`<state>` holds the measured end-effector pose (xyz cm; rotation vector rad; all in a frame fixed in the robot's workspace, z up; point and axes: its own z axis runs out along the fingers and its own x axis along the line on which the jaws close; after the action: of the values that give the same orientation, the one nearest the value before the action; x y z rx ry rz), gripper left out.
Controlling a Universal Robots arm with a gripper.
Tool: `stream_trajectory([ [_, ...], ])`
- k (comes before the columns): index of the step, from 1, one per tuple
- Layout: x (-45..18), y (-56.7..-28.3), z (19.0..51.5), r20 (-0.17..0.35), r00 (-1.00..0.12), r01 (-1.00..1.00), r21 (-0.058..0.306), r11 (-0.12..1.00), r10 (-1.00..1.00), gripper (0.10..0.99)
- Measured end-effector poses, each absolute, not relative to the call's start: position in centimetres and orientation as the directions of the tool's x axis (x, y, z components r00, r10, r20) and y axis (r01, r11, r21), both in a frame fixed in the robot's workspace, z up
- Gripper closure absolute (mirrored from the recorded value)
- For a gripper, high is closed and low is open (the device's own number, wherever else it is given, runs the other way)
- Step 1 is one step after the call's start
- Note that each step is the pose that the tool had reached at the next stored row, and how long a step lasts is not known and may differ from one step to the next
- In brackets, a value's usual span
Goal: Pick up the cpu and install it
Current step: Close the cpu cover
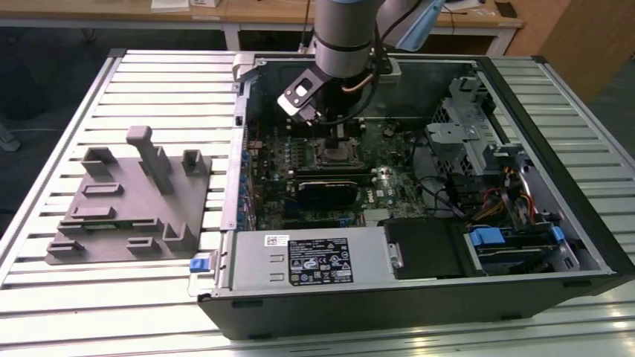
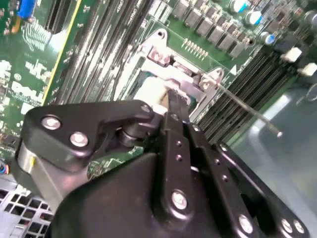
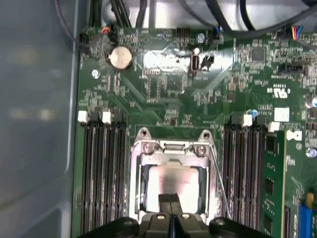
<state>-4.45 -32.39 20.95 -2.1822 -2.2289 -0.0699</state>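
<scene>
I see the pincer (image 3: 169, 199) with its fingers pressed together, tips pointing down at the cpu (image 3: 174, 177). The cpu lies flat in the socket frame (image 3: 171, 148) directly beneath the pincer. I cannot tell whether they touch.

A ribbed, silvery metal desk (image 1: 100, 312) spans the exterior view under even light. Beyond it, a pale wooden table (image 1: 268, 11) stands on white legs (image 1: 230, 36) over a dark floor (image 1: 40, 82). A brown wooden panel (image 1: 585, 37) rises at the exterior view's upper right.
</scene>
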Motion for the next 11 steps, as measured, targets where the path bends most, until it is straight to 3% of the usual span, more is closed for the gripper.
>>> stream_trajectory([
  [11,-3.70,-32.39,20.88,0.047,-0.021,1.000,0.016,0.021,0.999,0.980],
])
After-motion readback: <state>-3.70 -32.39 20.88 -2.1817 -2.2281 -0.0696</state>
